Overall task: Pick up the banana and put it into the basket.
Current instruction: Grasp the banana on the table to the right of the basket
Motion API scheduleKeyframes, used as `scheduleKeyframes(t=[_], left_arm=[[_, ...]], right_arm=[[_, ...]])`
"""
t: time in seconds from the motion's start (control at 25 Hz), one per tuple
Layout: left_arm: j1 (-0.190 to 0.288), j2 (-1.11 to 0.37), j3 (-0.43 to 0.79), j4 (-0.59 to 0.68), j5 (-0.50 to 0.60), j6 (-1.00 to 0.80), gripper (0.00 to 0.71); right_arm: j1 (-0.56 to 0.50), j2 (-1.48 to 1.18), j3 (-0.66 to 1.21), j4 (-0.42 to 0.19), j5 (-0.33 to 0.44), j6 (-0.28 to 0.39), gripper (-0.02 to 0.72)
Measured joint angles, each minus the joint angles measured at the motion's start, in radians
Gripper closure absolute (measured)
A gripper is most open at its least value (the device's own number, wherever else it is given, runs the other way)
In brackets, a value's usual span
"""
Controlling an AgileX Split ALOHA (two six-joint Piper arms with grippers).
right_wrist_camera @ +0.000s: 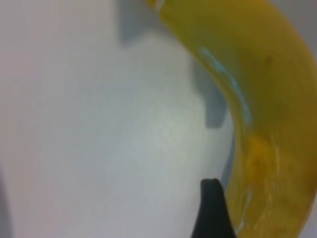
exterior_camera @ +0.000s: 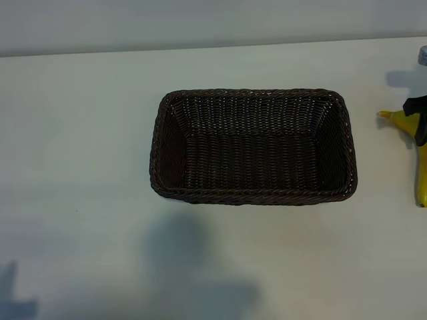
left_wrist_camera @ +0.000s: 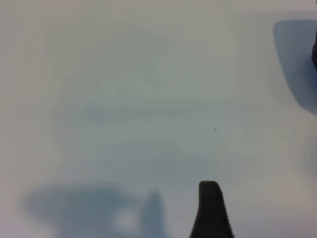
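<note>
I see one wicker basket [exterior_camera: 253,148], centre frame and empty; nothing is delivered yet. At the far right edge lies the one banana [exterior_camera: 419,160] on the white table [exterior_camera: 80,167], my right gripper [exterior_camera: 419,120] straddling it, whether clamped I cannot tell. My left gripper [left_wrist_camera: 212,208] hangs released over bare table.

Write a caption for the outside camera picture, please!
Empty wicker basket on a white table, right gripper at the banana by the right edge.
</note>
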Motion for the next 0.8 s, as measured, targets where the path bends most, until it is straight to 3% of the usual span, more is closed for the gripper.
scheduleKeyframes(t=[0.64, 0.8], left_arm=[[0.000, 0.000, 0.000, 0.000, 0.000, -0.002, 0.169], [0.000, 0.000, 0.000, 0.000, 0.000, -0.001, 0.169]], right_arm=[[0.000, 0.089, 0.000, -0.029, -0.046, 0.006, 0.192], [0.000, 0.088, 0.000, -0.031, -0.046, 0.009, 0.259]])
